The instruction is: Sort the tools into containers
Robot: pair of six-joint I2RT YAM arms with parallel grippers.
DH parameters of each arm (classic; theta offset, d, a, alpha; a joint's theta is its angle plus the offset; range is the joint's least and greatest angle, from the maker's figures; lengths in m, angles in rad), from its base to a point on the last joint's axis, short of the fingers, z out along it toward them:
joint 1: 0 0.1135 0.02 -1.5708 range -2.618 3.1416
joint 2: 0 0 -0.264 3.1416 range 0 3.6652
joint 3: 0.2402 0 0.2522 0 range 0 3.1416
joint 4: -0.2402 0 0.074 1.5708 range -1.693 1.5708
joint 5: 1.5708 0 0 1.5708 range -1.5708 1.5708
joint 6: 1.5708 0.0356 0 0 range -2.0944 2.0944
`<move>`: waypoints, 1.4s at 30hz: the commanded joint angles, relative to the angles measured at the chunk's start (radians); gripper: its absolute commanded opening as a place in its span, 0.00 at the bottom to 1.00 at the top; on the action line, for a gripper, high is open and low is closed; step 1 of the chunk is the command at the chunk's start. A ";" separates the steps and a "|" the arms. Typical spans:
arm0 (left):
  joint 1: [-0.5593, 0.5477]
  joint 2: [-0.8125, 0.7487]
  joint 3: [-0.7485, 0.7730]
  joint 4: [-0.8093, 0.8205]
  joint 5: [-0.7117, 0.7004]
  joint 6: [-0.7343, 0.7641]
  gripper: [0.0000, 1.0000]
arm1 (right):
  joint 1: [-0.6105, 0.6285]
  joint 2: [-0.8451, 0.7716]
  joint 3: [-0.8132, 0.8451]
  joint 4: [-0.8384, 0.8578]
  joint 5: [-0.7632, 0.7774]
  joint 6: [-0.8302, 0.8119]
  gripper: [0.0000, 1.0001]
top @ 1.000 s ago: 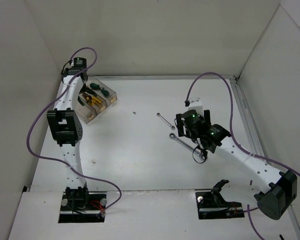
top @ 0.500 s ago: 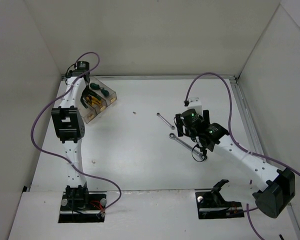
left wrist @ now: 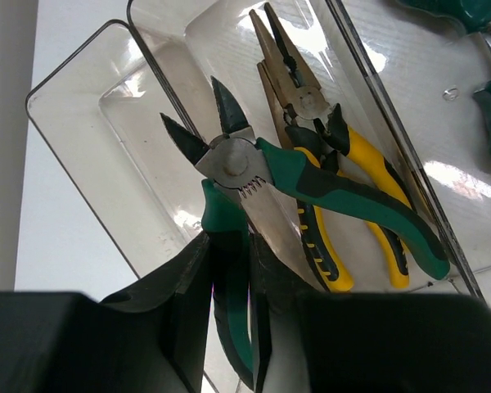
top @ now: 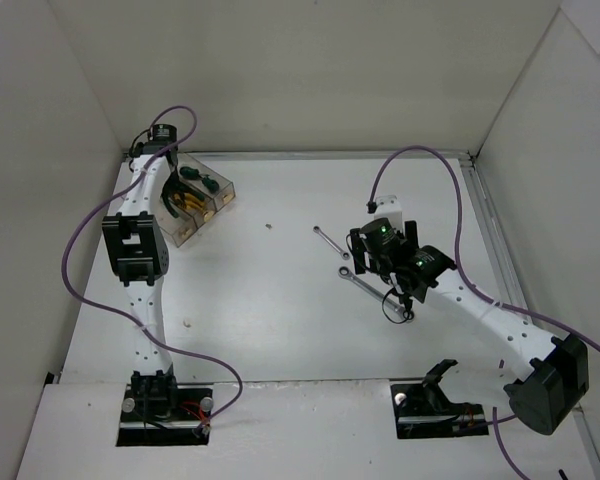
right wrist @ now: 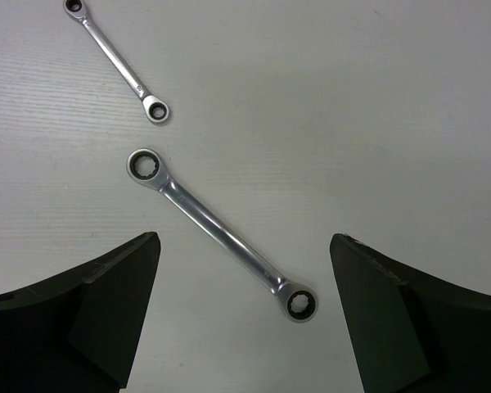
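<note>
Step in hand: pliers being binned.
Left gripper [left wrist: 229,274]: clamped narrow on one handle of the green-handled cutters [left wrist: 229,164].
Cutters: held over the containers [left wrist: 74,106], beside the yellow-handled pliers [left wrist: 311,106] already binned.
Right gripper [right wrist: 245,274]: jaws wide, poised over the larger wrench [right wrist: 221,233].
Next: cutters to be aligned with the pliers' compartment, then released.

You had a white bench [top: 280,330] boxed in by plain white walls [top: 310,70] at nine, twelve and three o'clock, evenly lit, a metal rail [top: 485,230] edging three o'clock.
</note>
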 commanded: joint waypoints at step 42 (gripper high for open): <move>-0.445 -0.693 -0.732 0.255 0.417 -0.095 1.00 | -0.120 0.284 0.057 -0.024 -0.314 -0.190 0.72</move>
